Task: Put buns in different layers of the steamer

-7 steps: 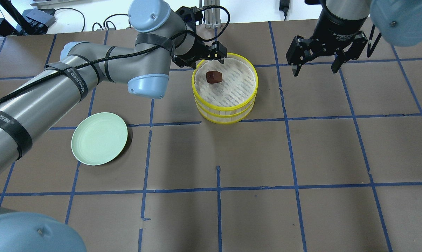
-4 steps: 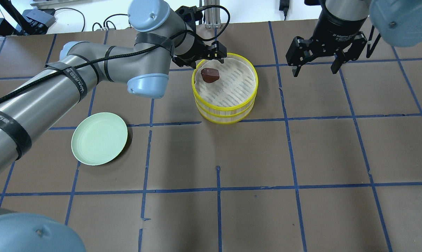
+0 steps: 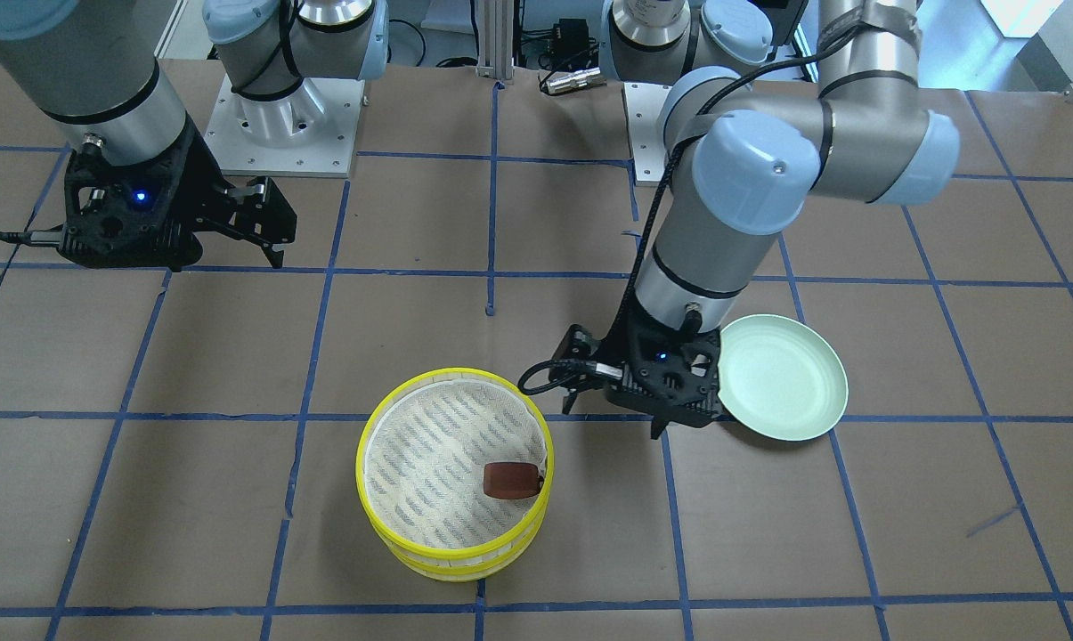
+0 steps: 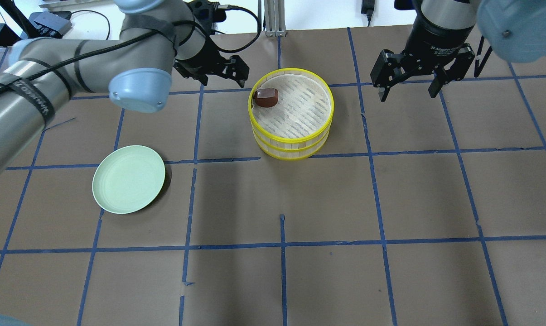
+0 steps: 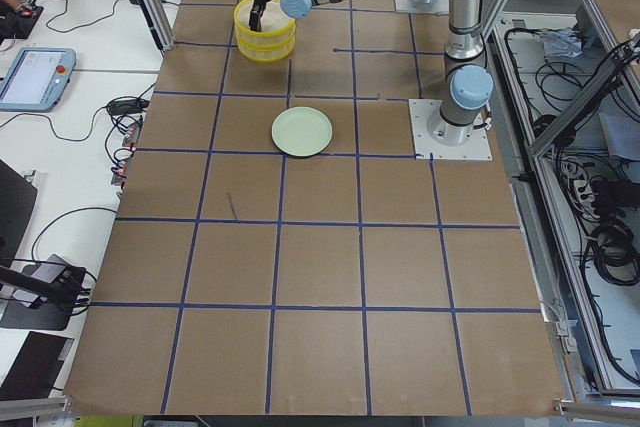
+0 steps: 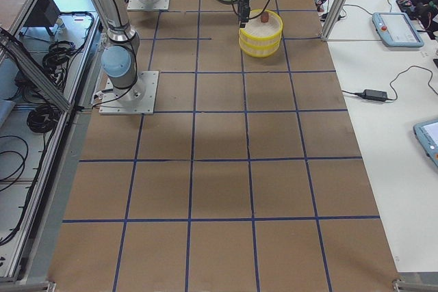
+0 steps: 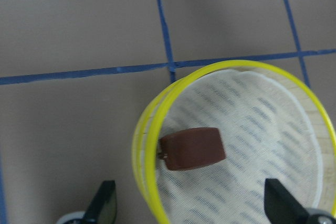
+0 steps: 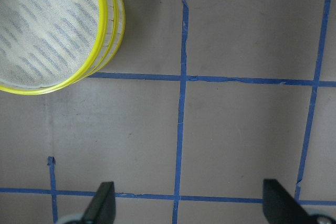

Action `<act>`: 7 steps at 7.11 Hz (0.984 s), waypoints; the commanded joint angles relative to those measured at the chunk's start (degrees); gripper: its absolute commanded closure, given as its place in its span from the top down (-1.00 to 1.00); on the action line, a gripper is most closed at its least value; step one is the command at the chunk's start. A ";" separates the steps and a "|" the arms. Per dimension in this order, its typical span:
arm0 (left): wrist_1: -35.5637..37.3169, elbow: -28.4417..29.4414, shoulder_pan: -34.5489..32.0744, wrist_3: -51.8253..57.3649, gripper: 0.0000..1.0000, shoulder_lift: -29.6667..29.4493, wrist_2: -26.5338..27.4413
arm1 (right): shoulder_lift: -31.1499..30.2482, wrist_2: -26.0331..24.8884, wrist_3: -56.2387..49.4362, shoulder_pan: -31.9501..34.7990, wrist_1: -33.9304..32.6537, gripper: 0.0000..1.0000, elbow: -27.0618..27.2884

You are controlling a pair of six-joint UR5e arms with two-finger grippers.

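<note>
The steamer [image 4: 330, 111] is two yellow-rimmed trays stacked on the table. A reddish-brown bun [image 4: 266, 97] lies on the top tray's mesh against the rim nearest my left arm. It also shows in the front view [image 3: 511, 481] and the left wrist view [image 7: 192, 148]. The white bun is hidden. My left gripper [image 4: 223, 78] is open and empty, just left of the steamer and clear of it. My right gripper [image 4: 408, 93] is open and empty, over bare table right of the steamer.
An empty pale green plate [image 4: 128, 179] lies on the table front-left of the steamer, next to my left gripper in the front view [image 3: 781, 378]. Brown paper with blue tape lines covers the table [image 4: 282, 253].
My left gripper has drawn back leftward from over the steamer's rim. The reddish-brown bun has shifted slightly toward the left rim. The right arm has not moved.
</note>
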 commanded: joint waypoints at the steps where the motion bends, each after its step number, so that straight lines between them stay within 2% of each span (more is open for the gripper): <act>1: -5.08 -0.15 3.60 5.69 1.00 2.56 2.93 | 0.00 0.06 -0.09 -0.02 -0.19 1.00 0.01; 3: -5.35 -0.23 5.62 13.14 1.00 2.65 8.28 | 0.09 0.06 -0.09 -0.02 -0.02 1.00 0.10; 6: -5.52 -0.41 6.59 15.63 1.00 2.74 9.08 | 0.09 -0.03 -0.09 -0.02 -0.63 1.00 1.24; 7: -5.79 -0.41 6.59 15.81 1.00 3.35 11.09 | 0.00 -0.03 -0.09 -0.11 -0.63 1.00 1.24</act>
